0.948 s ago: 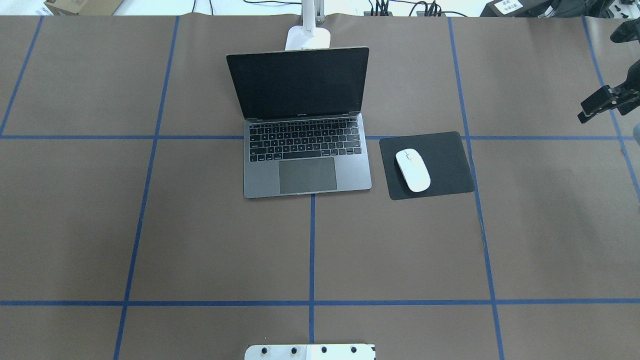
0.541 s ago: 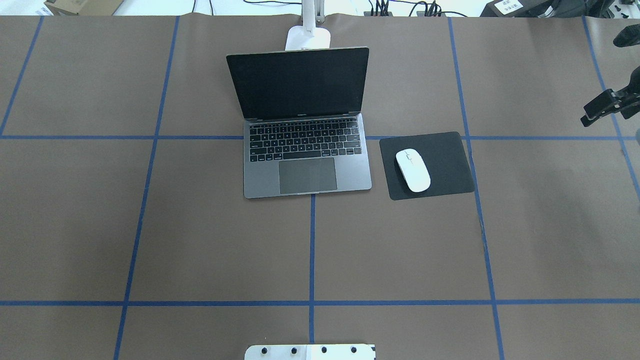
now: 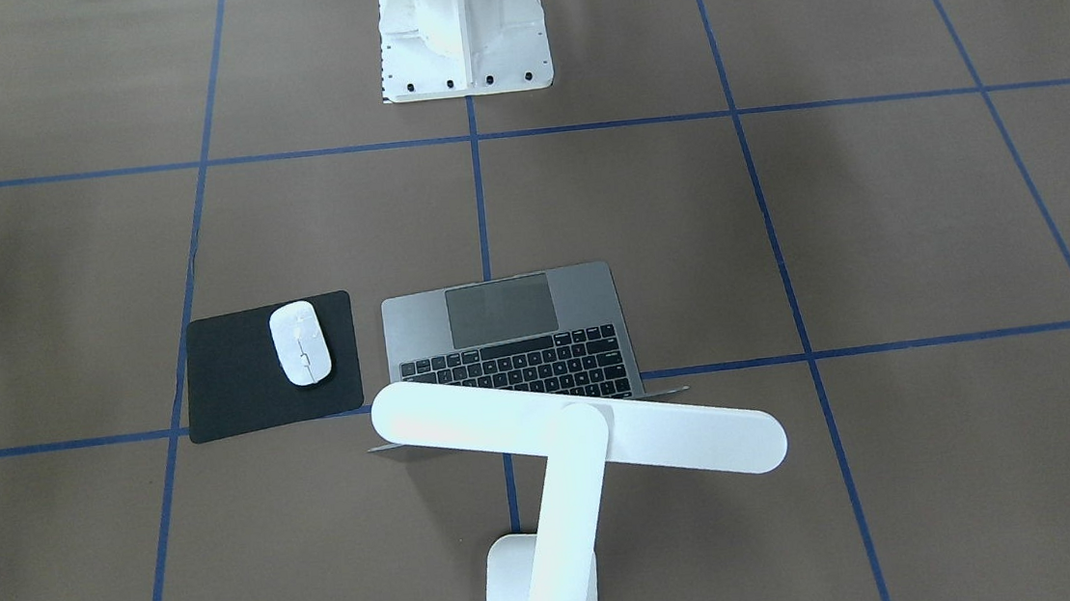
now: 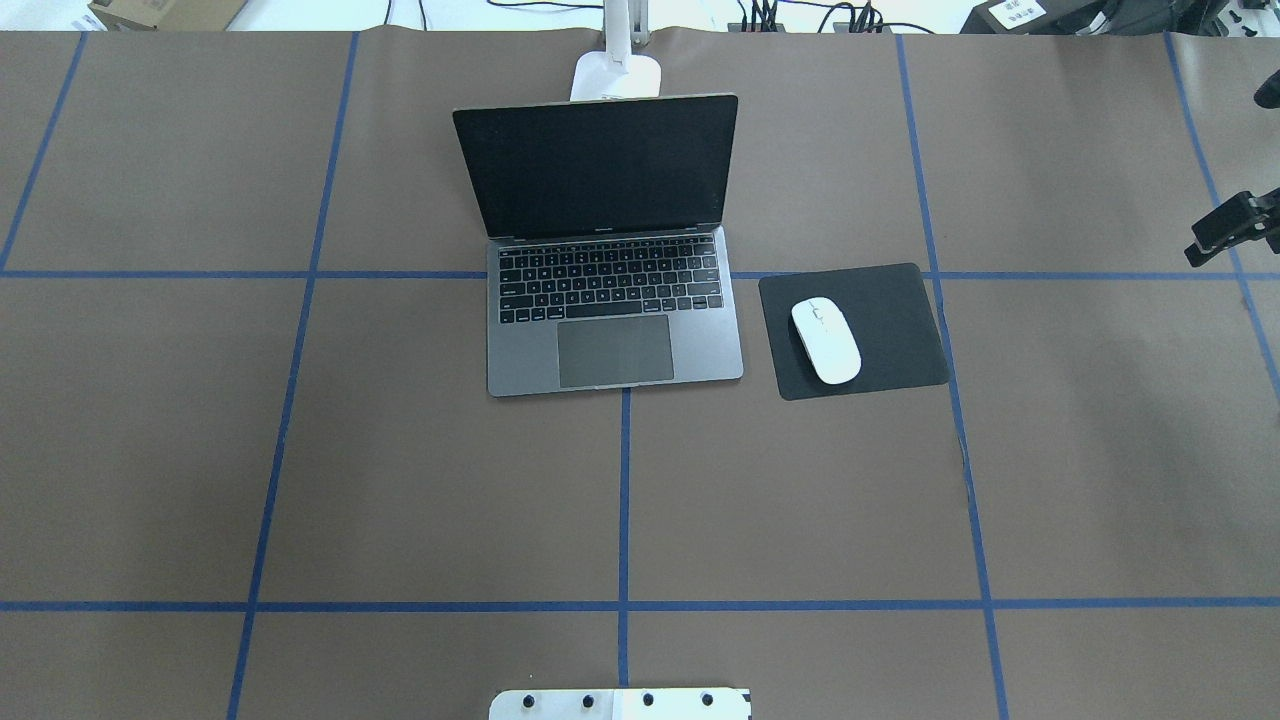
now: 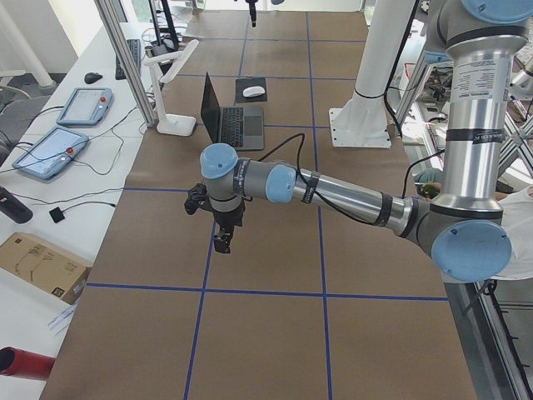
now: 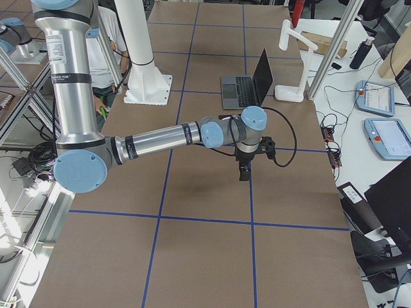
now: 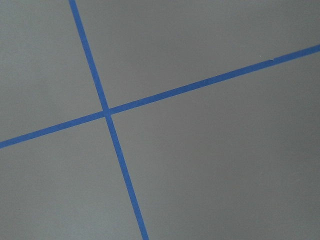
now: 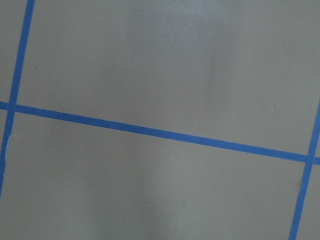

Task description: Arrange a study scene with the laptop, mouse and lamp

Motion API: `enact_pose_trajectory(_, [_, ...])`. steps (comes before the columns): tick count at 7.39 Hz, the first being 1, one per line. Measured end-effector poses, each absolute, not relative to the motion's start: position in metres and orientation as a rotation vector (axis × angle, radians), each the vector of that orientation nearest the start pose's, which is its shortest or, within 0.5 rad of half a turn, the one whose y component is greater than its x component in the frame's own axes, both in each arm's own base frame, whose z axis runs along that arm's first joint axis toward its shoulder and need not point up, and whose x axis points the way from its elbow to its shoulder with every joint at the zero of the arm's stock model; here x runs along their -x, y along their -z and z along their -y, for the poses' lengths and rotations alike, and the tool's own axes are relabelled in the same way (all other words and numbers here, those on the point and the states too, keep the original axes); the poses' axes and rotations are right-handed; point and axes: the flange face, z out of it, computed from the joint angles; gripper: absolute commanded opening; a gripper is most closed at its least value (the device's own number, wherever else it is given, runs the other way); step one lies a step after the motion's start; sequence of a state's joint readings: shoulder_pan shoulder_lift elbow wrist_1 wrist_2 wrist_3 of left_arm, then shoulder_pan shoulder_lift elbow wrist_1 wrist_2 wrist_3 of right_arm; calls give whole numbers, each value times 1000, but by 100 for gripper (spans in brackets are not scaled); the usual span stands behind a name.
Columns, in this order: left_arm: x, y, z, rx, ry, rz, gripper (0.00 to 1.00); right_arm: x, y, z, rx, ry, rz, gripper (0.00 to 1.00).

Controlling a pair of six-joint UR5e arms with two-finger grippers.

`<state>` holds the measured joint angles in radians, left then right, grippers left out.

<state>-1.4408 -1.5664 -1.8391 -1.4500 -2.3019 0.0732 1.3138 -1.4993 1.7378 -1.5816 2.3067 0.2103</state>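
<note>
Nearest the robot, you find the laptop [image 4: 615,350] open on the surface [image 4: 400,480], with the mouse [image 4: 826,340] resting on a black mat [image 4: 900,350] just beside its right edge. Behind the screen stands the lamp [image 3: 683,438], bar head raised on its arm. Out at the ends, the left gripper [image 5: 221,242] and right gripper [image 6: 244,174] hang over the surface, well apart from these; you cannot tell whether either is apart or together.

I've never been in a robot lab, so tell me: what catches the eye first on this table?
An open laptop, screen dark, sits in the middle toward the far edge, with a white mouse on a black mat at the robot's right of it. A white lamp with a long bar head stands behind the screen. The left arm and right arm stretch high over the brown table at opposite ends, away from all three.
</note>
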Motion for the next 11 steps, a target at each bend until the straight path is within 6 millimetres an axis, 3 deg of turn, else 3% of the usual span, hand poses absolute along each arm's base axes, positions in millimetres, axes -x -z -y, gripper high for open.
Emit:
enact_pose_trajectory(2, [15, -558, 483, -98, -219, -736, 100, 58, -551, 519, -37, 100, 764, 99])
enact_pose_trajectory(6, [20, -594, 475, -54, -227, -734, 100, 56, -548, 518, -42, 88, 764, 99])
enact_pose_trajectory(11, [18, -600, 474, -36, -209, -736, 100, 54, -540, 513, -57, 94, 764, 99])
